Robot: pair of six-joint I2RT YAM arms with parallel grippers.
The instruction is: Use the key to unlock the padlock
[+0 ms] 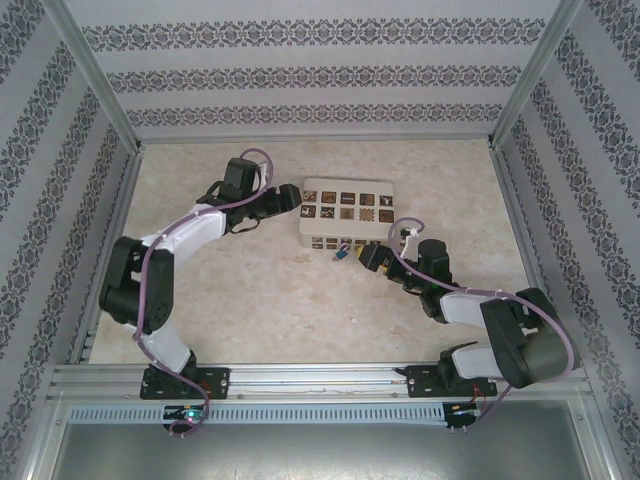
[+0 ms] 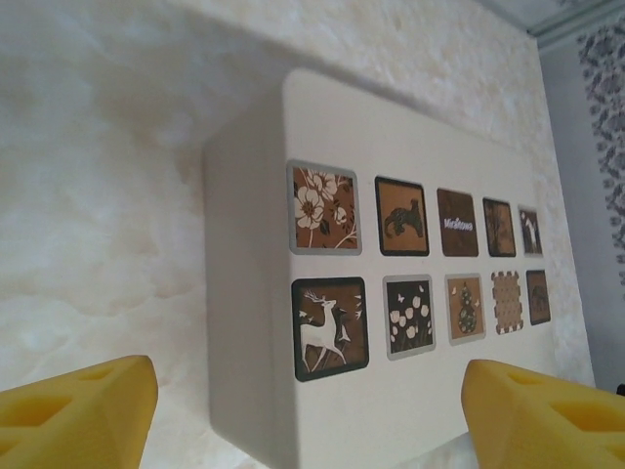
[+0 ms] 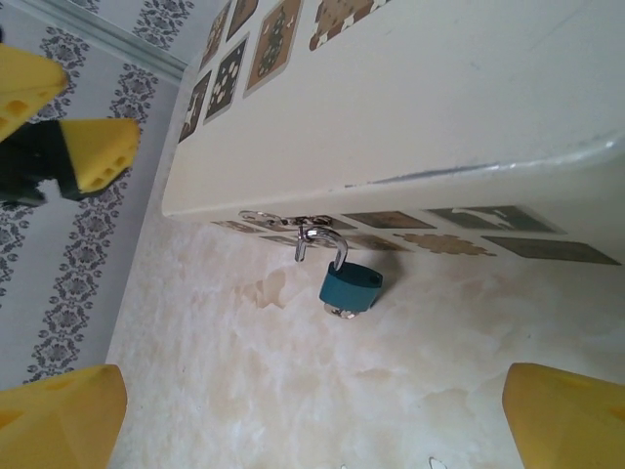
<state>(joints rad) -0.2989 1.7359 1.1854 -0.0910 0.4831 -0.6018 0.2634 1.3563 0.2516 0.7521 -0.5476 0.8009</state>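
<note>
The blue padlock hangs from the metal hasp on the front of the cream patterned box. Its silvery shackle stands open, one leg free of the body. A small silvery piece pokes out under the body; I cannot tell if it is the key. My right gripper is open, a short way back from the padlock, with nothing between its yellow fingertips. From above, the padlock lies just left of the right gripper. My left gripper is open at the box's left end.
The box sits mid-table on the marbled surface. Patterned walls and a metal frame close in the left, right and back. The left gripper's yellow fingers appear beyond the box's far end in the right wrist view.
</note>
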